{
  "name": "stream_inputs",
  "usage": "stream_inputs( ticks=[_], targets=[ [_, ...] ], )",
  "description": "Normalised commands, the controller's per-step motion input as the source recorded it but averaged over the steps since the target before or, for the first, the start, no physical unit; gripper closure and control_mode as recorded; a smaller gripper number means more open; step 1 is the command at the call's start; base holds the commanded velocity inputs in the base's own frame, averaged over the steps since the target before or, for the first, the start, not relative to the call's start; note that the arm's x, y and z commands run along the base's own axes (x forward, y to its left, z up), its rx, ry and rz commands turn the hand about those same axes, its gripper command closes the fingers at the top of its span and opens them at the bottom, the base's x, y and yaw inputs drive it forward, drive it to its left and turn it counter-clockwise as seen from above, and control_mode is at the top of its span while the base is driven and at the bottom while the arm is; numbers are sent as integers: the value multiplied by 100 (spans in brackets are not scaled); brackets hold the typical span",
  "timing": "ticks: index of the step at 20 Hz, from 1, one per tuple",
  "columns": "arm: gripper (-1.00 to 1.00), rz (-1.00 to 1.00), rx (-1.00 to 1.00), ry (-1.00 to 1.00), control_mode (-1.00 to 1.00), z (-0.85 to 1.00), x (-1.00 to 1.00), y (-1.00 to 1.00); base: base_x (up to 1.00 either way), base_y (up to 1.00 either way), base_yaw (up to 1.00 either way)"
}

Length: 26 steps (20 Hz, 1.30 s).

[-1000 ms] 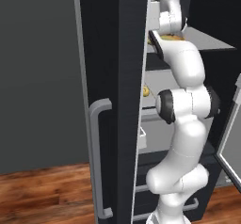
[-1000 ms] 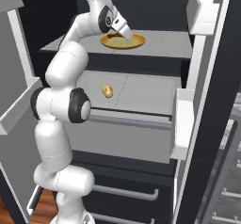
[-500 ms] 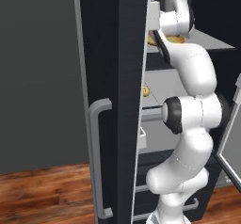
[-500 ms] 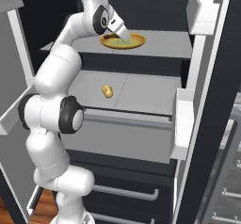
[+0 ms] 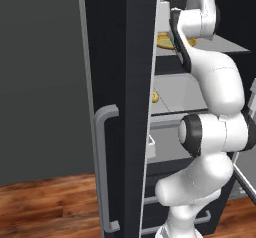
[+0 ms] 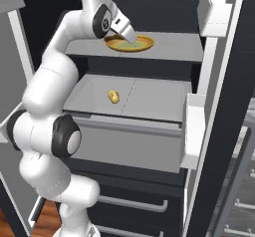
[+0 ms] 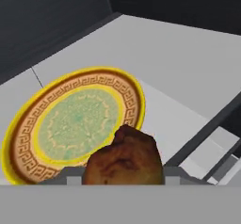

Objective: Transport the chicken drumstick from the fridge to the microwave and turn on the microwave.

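In the hand view the chicken drumstick (image 7: 124, 159) sits at 6 o'clock, lodged between the fingers, which are closed on it, partly apart; beyond it at 10 o'clock lies the yellow plate (image 7: 28, 143), patterned and bare, on the light grey upper shelf (image 7: 188, 63). In the right base view the gripper (image 6: 125, 34) hangs over that plate (image 6: 144, 44), near its 12 o'clock rim; below, the grey drawer top (image 6: 159, 99) carries a small round yellow food item (image 6: 114, 97). The fridge (image 5: 120, 57) stands open, black, its long grey bar handle (image 5: 102, 172) at 7 o'clock in the left base view; wooden floor (image 5: 45, 204) runs beneath, a dark grey wall (image 5: 40, 72) behind.
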Motion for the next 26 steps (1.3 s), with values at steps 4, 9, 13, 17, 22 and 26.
stream_inputs(
  ticks=[4,9,13,17,22,26],
  targets=[
    [100,13,0,-3,-100,9,-64,0,0,0,0],
    [100,18,0,-3,-100,11,-72,0,0,0,0],
    [100,18,0,0,-100,17,-81,0,0,0,0],
    [100,18,0,-4,-100,10,-82,0,0,0,0],
    [100,20,-4,-7,-100,15,-69,12,0,0,0],
    [100,16,-11,-5,-100,4,-67,36,0,0,0]
  ],
)
